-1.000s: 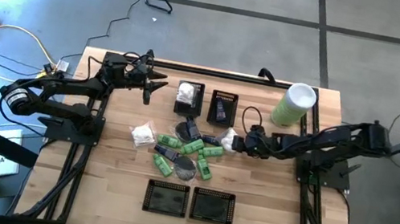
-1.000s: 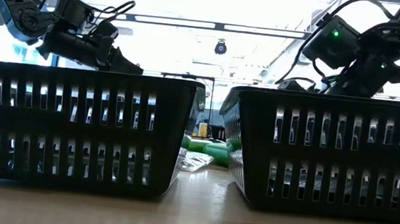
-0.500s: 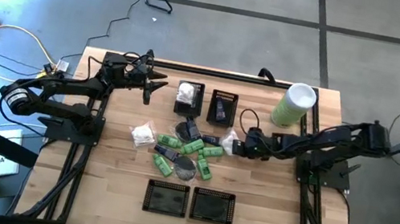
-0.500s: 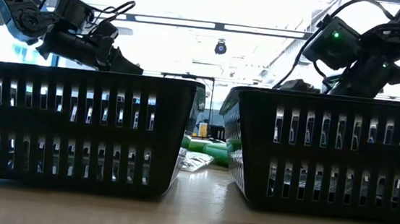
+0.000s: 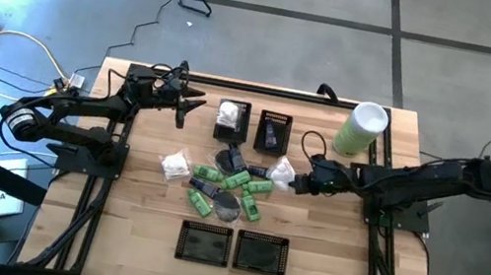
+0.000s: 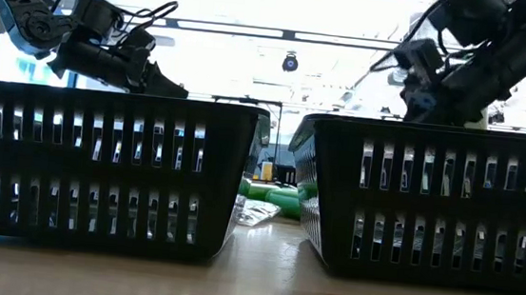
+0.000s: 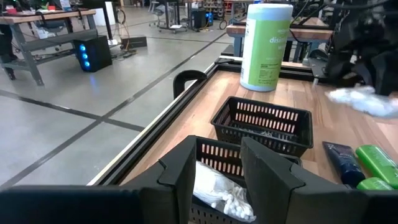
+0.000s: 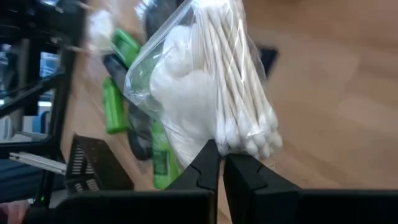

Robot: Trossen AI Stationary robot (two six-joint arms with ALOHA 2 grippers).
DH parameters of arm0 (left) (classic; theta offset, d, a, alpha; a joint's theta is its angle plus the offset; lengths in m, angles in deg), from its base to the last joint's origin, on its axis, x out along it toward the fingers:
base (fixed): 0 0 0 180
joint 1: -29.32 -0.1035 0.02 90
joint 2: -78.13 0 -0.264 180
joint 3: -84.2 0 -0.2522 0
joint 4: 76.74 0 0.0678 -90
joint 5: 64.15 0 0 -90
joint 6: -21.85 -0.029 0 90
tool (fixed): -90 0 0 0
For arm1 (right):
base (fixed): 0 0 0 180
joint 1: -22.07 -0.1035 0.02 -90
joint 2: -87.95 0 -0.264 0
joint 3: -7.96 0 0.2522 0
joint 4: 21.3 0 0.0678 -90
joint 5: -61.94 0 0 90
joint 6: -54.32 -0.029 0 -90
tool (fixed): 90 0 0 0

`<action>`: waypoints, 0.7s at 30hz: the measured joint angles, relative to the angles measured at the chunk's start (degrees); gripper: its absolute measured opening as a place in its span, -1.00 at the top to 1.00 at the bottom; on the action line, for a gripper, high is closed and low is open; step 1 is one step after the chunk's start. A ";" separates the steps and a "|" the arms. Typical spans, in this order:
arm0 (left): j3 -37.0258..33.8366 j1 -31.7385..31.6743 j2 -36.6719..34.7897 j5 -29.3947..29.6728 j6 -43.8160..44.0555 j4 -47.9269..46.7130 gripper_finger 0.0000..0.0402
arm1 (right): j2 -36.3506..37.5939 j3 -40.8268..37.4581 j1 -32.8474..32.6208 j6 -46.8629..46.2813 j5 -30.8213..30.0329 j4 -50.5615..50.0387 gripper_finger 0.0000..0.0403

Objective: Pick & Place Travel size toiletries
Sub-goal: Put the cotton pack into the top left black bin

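Pick step: right gripper (image 8: 221, 163) is clamped on the swab bag (image 8: 205, 93), lifted at the pile's (image 5: 232, 187) right edge. Next it likely needs a carry to a far basket (image 5: 273, 132) and a release over it. Left gripper (image 7: 211, 165) hovers part-open, empty, above the other far basket (image 7: 214, 155).

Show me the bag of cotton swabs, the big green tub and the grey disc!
swab bag (image 8: 205, 93), right wrist view, middle of the clear bag.
green tub (image 5: 361, 129), high view, its side below the white lid.
grey disc (image 5: 228, 206), high view, its centre.
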 joint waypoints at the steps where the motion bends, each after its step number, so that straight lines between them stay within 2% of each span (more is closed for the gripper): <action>1: 0.01 -0.01 0.00 0.00 0.00 0.01 0.38 | 0.86 0.00 0.03 1.27 -0.69 -0.19 0.98; 11: 0.02 0.01 0.00 -0.06 0.22 0.13 0.38 | 3.76 0.02 4.02 15.52 -8.74 1.62 0.98; 21: 0.17 0.03 0.00 -0.35 10.42 1.52 0.38 | 3.76 0.02 10.69 36.76 -15.23 14.10 0.98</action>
